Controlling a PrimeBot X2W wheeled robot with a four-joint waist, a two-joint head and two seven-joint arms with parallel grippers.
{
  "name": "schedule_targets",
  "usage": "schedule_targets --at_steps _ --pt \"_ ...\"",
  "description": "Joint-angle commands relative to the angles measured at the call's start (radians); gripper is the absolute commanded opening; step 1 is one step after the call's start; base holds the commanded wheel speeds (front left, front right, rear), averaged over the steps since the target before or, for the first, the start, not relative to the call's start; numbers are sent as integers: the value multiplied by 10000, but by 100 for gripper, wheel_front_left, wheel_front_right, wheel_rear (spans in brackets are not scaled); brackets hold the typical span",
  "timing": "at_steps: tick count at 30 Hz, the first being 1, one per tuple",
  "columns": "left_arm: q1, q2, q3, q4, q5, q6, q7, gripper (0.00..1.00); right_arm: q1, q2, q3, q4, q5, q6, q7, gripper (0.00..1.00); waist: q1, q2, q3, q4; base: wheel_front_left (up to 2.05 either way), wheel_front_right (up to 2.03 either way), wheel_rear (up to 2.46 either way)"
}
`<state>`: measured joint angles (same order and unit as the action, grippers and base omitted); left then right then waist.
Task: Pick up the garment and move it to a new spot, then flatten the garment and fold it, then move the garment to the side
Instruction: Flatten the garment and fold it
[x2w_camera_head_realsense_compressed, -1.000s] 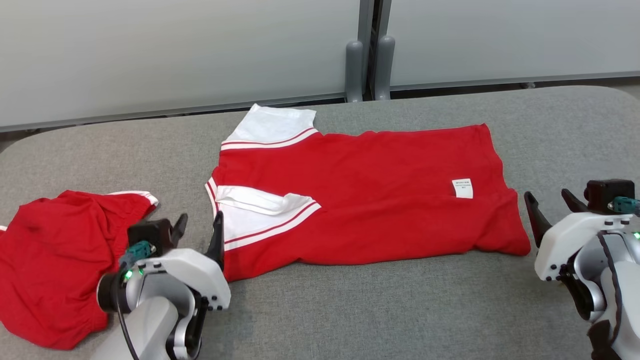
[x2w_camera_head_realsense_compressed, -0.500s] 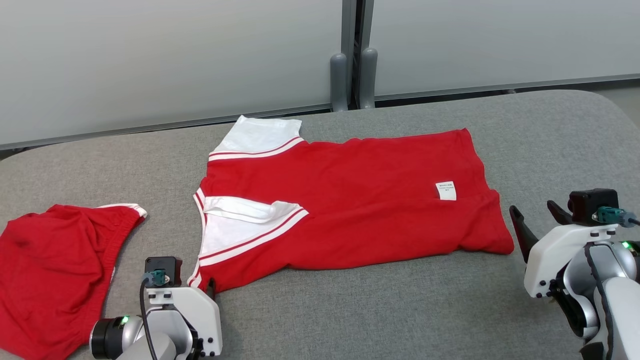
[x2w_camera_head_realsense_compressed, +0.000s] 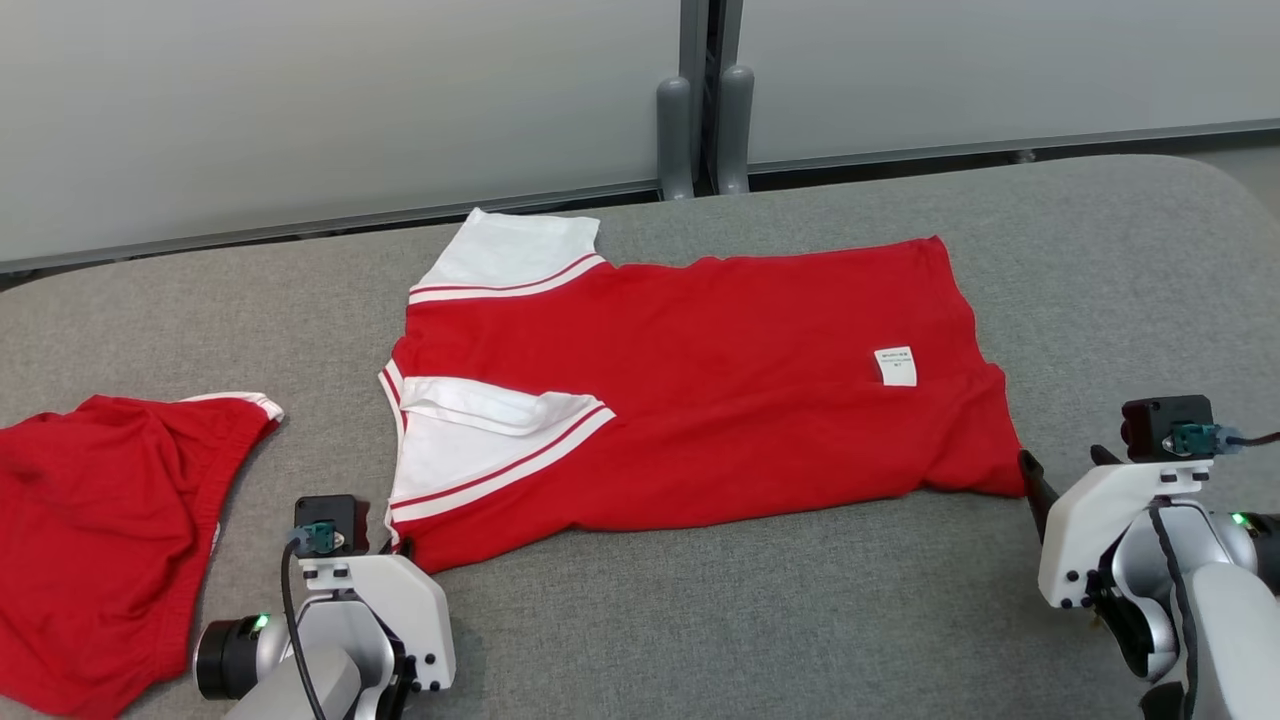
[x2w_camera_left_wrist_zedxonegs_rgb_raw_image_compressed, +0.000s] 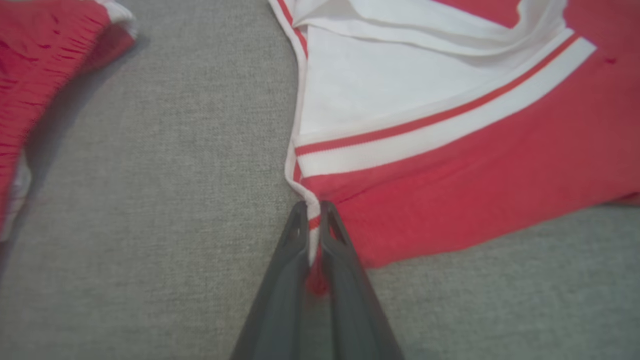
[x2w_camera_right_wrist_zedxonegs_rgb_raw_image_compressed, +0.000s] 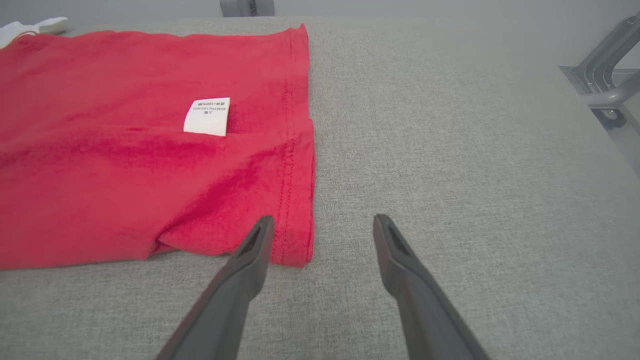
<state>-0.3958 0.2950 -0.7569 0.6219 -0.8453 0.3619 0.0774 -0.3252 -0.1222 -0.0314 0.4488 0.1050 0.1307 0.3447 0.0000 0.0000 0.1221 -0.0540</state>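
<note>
The grey cloth-covered table (x2w_camera_head_realsense_compressed: 720, 620) fills the head view, and on it the red short-sleeved shirt with white striped sleeves (x2w_camera_head_realsense_compressed: 700, 400) lies flat near the middle, its long axis running from 9 o'clock, where the sleeves are, to 3 o'clock, where the hem is. A crumpled red garment with a white-trimmed edge (x2w_camera_head_realsense_compressed: 90, 540) sits well apart at 8 o'clock of that view. The shirt's near long edge spans the gap between the two arms, one at each end. The left gripper (x2w_camera_left_wrist_zedxonegs_rgb_raw_image_compressed: 313, 212) sits at the shirt's 7 o'clock corner with its fingers pinched tight on a fold of red and white-striped cloth just below the near sleeve. The right gripper (x2w_camera_right_wrist_zedxonegs_rgb_raw_image_compressed: 324, 220) stands at the shirt's 4 o'clock with its fingers spread wide and holding nothing. The hem corner (x2w_camera_right_wrist_zedxonegs_rgb_raw_image_compressed: 296, 252) lies between those fingers, close to the finger toward 9 o'clock in the right wrist view; whether that finger touches the cloth I cannot tell. The white care label (x2w_camera_head_realsense_compressed: 896, 365) lies beyond the corner, towards 11 o'clock. The next move probably turns on that corner — the right arm is much the nearer one, and closing there would give a hold at both ends of the near edge for carrying it towards 12 o'clock.
</note>
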Motion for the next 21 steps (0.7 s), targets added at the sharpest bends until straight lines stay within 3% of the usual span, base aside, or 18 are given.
schedule_targets --at_steps 1,13,14,15,19,20,21 --pt "61 40 -10 172 -17 5 58 0 -135 6 -64 57 -28 2 42 100 0 0 52 45 0 0 0" --pt "-262 -169 -222 551 136 -399 -304 0 -1122 432 -860 2072 -558 2 669 97 0 0 242 571 0 0 0" --pt "-287 -168 -232 569 149 -427 -315 0 -1197 444 -941 2201 -559 2 661 66 0 0 252 588 0 0 0" --pt "-313 -171 -232 571 155 -455 -350 0 -1267 466 -982 2359 -590 1 696 45 0 0 258 602 0 0 0" --pt "-382 -146 -177 581 140 -481 -490 0 -1390 567 -1048 2906 -553 1 792 16 0 0 256 620 0 0 0" --pt "-369 -148 -157 585 109 -501 -537 0 -1430 576 -1004 2942 -546 1 632 0 0 0 245 616 0 0 0" --pt "-336 -137 -136 587 67 -536 -570 0 -1435 570 -1008 2991 -523 1 524 0 0 0 225 610 0 0 0"
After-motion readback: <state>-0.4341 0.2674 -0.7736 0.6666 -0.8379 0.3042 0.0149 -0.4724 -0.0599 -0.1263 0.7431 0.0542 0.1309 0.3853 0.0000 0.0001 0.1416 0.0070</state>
